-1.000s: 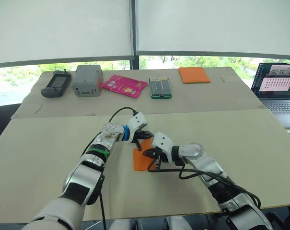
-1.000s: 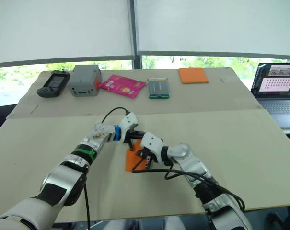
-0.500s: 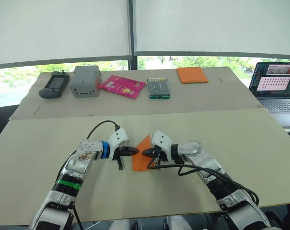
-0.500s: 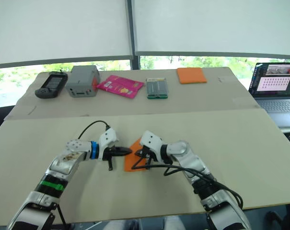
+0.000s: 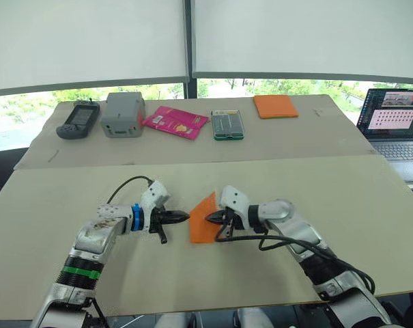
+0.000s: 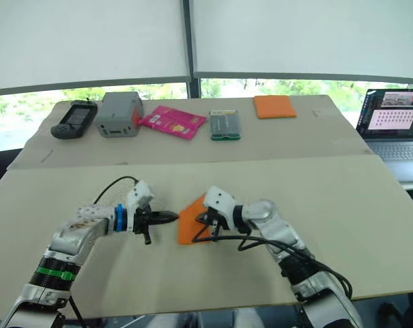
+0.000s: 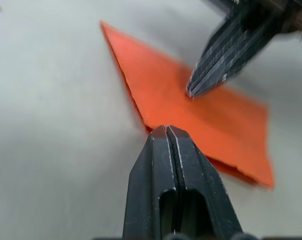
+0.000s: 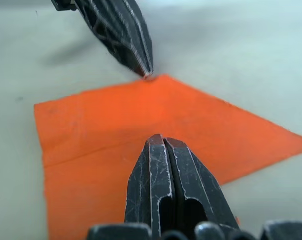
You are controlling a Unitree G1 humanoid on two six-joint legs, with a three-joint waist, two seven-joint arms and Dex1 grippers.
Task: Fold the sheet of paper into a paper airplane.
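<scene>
Sheet of paper point(image 5: 203, 220), a creased orange wedge lying flat at centre frame between both clenched claws, left gripper point(image 5: 185, 217) at its edge, right gripper point(image 5: 209, 219) tip on it; light, floppy, likely slides, so pinch a free edge.

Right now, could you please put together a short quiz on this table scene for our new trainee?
1. True or false: the left gripper is shut.
2. Where does the right gripper sit: A) over the orange paper, B) by the laptop, C) on the pink packet?
3. Fill in: the left gripper's tip sits at the paper's ____.

Key:
1. True.
2. A.
3. Edge.
</scene>
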